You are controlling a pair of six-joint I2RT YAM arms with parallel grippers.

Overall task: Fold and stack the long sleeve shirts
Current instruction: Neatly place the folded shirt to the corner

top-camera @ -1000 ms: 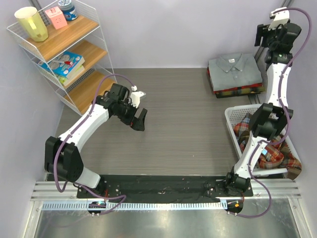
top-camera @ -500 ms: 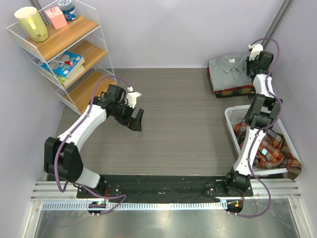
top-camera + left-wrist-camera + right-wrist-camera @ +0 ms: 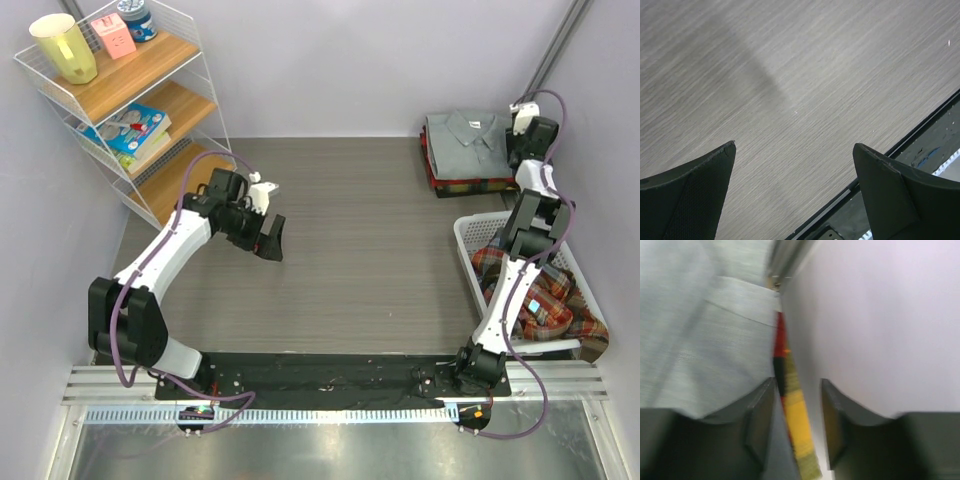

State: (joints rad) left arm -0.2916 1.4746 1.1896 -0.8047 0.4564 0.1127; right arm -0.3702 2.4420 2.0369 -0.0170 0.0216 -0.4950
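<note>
At the far-left corner of the table (image 3: 380, 270) stands a white wire shelf rack (image 3: 196, 45) with wooden boards, holding a yellow cup (image 3: 64, 47), a pink box (image 3: 119, 35) and some books (image 3: 128, 128). It has no part in the job.

The left gripper (image 3: 272, 238) hangs over the left half of the wood-grain tabletop. Its dark, textured pads are spread as wide as they go and hold nothing.

At the far-right corner lies the finished stack: a plain grey shirt (image 3: 468, 135) on top, folded square with its collar flat, and a red-and-black checked shirt (image 3: 470, 187) under it, showing only as an edge. The right gripper (image 3: 797, 382) sits at the stack's right edge, close to the wall. Its jaws are partly apart and the stack's red and yellow edges run between them, apparently unclamped, though the wrist view is blurred.

Just nearer along the right edge, a white slotted basket (image 3: 462, 232) holds crumpled orange-brown-teal plaid shirts (image 3: 548, 305), one spilling over its rim.

The step looks like finishing at the stack before fetching the next shirt. To do it well, the right gripper should rise straight up — soft woven cloth drags easily, and a sideways pull would skew the folds. Then one plaid shirt should be pinched near its collar, lifted free of the tangle and spread flat on the bare middle, where the left gripper can share the fold.
</note>
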